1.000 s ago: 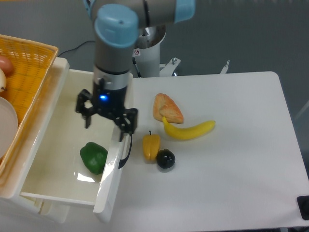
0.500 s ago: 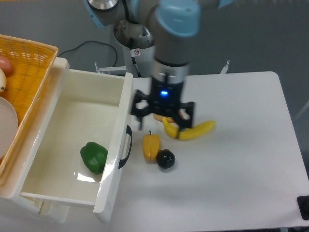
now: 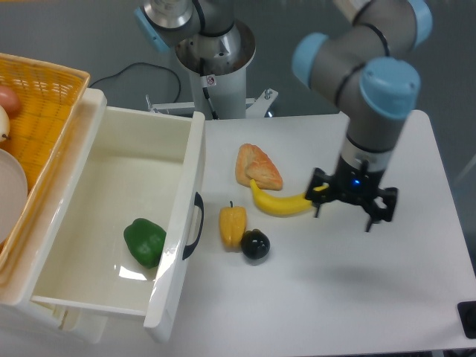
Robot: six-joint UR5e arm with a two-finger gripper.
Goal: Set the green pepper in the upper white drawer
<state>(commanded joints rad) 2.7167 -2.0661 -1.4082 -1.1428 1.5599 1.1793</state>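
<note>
I see a white desk (image 3: 357,297) with a gray floor (image 3: 67,30) behind it and a black cable (image 3: 123,72) lying there.

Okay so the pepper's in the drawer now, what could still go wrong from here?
The gripper hangs open well above the table, its near side overlapping the banana in this view; a sideways sweep lower down could knock it into the yellow pepper and the dark round fruit. The upper white drawer stands pulled out with the green pepper loose near its front wall, so a hard push shut might roll the pepper around.
</note>
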